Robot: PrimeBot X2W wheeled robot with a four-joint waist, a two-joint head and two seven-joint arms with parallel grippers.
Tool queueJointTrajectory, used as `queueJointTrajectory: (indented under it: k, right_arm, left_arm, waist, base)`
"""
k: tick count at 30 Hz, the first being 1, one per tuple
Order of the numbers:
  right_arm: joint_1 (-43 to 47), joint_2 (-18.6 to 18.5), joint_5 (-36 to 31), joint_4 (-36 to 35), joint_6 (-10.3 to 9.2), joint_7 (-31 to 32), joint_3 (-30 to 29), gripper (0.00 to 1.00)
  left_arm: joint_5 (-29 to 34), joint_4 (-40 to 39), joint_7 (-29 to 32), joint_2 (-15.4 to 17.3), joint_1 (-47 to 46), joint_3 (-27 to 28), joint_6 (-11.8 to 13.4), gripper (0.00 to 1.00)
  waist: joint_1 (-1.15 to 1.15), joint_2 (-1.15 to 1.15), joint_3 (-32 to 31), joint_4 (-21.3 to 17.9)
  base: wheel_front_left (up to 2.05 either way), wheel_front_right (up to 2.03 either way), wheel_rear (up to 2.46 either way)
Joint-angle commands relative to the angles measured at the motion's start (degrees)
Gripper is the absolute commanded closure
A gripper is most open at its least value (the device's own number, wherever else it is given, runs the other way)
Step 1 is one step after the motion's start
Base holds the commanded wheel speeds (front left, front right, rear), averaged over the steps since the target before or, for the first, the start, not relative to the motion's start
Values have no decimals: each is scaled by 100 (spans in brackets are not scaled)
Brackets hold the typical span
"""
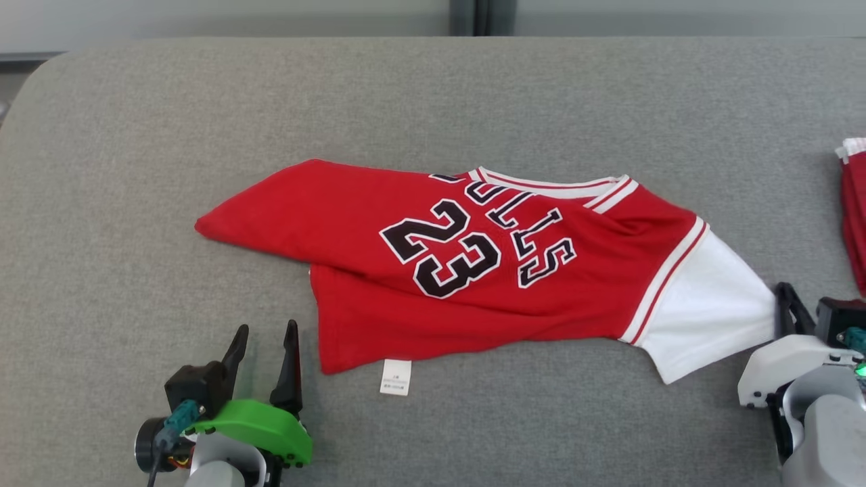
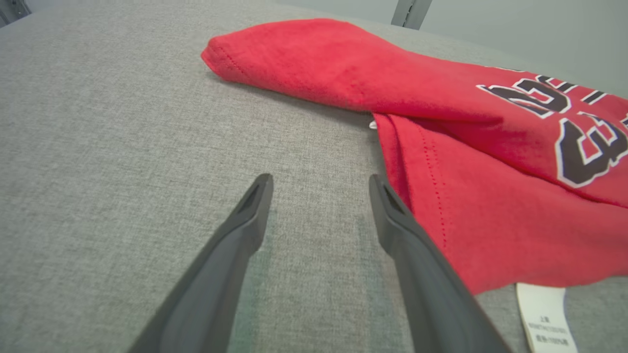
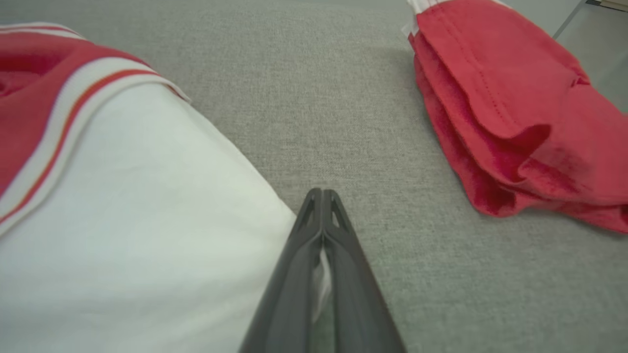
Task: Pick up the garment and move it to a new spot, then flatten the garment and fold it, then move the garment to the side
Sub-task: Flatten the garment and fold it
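A red basketball jersey, the garment point(image 1: 473, 270), lay spread across the middle of a grey fabric-covered bench point(image 1: 135, 169). Its neck pointed away from the robot, and the number 23 was printed in black and white. Its left part was folded over itself into a point. A white sleeve point(image 1: 703, 318) stuck out at the right, and a small white label point(image 1: 396, 377) poked from the near hem.

The left hand point(image 1: 267, 328) rested low over the bench with its fingers spread apart, empty, one finger just beside the hem. The right hand point(image 3: 321, 192) was clenched, pinching a sliver of the white sleeve's edge. A second, folded red cloth point(image 3: 505, 98) lay apart at the far right.
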Motion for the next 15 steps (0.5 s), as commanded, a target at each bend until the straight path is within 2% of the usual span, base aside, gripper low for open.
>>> queueJointTrajectory:
  k: [1, 2, 3, 8, 10, 15]
  right_arm:
    - [165, -29, 145, -52, -11, 0, 80, 68]
    - [226, -33, 218, -98, -11, 0, 159, 53]
    - [317, -31, 292, -165, -11, 0, 256, 0]
    - [634, -19, 664, -645, -10, 1, 727, 0]
    - [805, -22, 826, -1082, -10, 0, 1162, 0]
    - [1074, -25, 1133, -1576, -10, 1, 1784, 0]
  left_arm:
    - [65, -16, 0, 20, 117, 48, -13, 0]
    - [105, -24, 0, 19, 140, 78, -13, 0]
    - [163, -36, 0, 19, 178, 108, -13, 0]
    - [341, -74, 0, 19, 341, 237, -13, 0]
    - [469, -145, 0, 19, 437, 312, -13, 0]
    - [674, -262, 0, 19, 641, 357, 20, 0]
  waist:
    - [0, 0, -264, -278]
    - [0, 0, -311, -324]
    - [0, 0, -361, -369]
    - [0, 0, -586, -517]
    - [0, 0, -704, -562]
    - [0, 0, -935, -559]
  base:
    - [0, 0, 0]
    - [0, 0, 0]
    - [0, 0, 0]
    - [0, 0, 0]
    - [0, 0, 0]
    - [0, 0, 0]
